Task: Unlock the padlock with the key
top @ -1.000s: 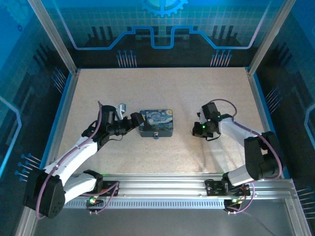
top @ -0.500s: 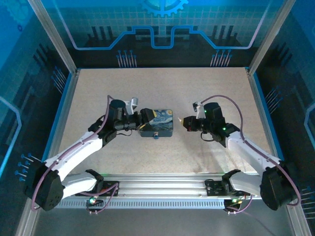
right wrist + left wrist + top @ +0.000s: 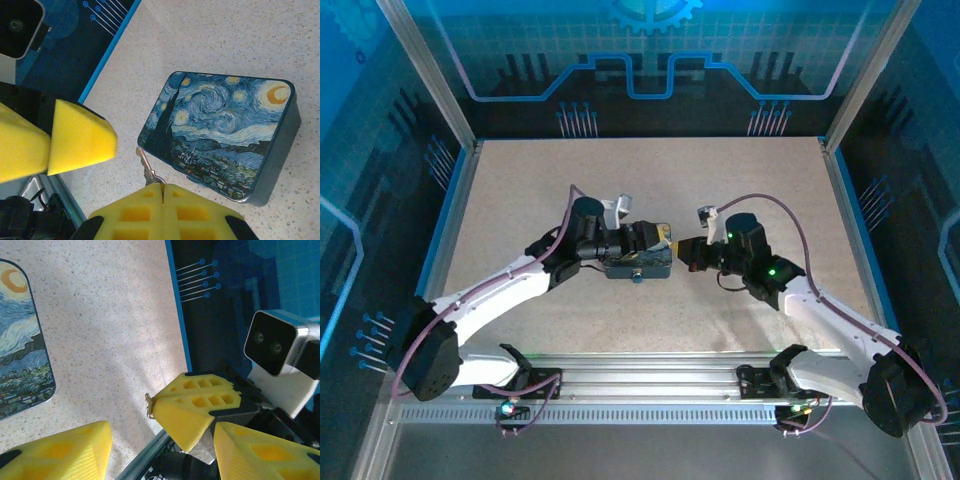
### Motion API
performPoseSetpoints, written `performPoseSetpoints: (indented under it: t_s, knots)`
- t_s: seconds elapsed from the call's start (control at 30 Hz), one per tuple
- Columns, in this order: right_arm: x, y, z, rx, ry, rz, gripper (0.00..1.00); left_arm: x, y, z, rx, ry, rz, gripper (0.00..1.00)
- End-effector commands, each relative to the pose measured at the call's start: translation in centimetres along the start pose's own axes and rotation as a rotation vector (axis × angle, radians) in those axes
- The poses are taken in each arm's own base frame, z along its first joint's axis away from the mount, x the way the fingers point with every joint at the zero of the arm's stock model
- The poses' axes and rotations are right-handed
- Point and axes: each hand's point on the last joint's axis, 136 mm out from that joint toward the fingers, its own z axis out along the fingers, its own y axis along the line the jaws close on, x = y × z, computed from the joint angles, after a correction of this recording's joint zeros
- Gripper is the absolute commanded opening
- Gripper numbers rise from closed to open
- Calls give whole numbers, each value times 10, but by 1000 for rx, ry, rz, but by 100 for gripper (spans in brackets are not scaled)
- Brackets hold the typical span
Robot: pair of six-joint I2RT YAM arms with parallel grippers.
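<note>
The padlock (image 3: pixel 637 277) is a tiny blue knob hanging at the near side of the Starry Night tin box (image 3: pixel 638 262). My left gripper (image 3: pixel 646 239) hovers over the box's top, its yellow fingers (image 3: pixel 60 450) open with nothing gripped between them. My right gripper (image 3: pixel 162 186) is shut on the key (image 3: pixel 145 166), whose thin metal blade sticks out of the closed tips toward the box's corner (image 3: pixel 150 137). In the left wrist view the right gripper (image 3: pixel 155 404) shows the key (image 3: pixel 149 406) at its tip. The padlock is out of sight in the left wrist view but peeks out at the box's near edge in the right one.
The box (image 3: pixel 20 340) lies in the middle of the speckled table (image 3: pixel 650 180). A blue rim and patterned dark and blue walls (image 3: pixel 455 190) enclose the table. Both grippers stand close together at the box's right end. An aluminium rail (image 3: pixel 650 375) runs along the near edge.
The left gripper has moved right, onto the box, with its jaws narrowing. The right gripper has swung left with the key, up to the box's right end.
</note>
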Motion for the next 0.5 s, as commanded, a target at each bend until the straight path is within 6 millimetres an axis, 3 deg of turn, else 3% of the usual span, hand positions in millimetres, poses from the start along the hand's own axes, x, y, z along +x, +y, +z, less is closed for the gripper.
performPoseSetpoints:
  t_s: [0.0,0.47]
  knots:
    - [-18,21,-2,-45,-53,-23,0,-5,-18,6,47,-8,21,55]
    - [-15,33,2,-71,-33,-48,0,-6,-14,12,38,-12,12,37]
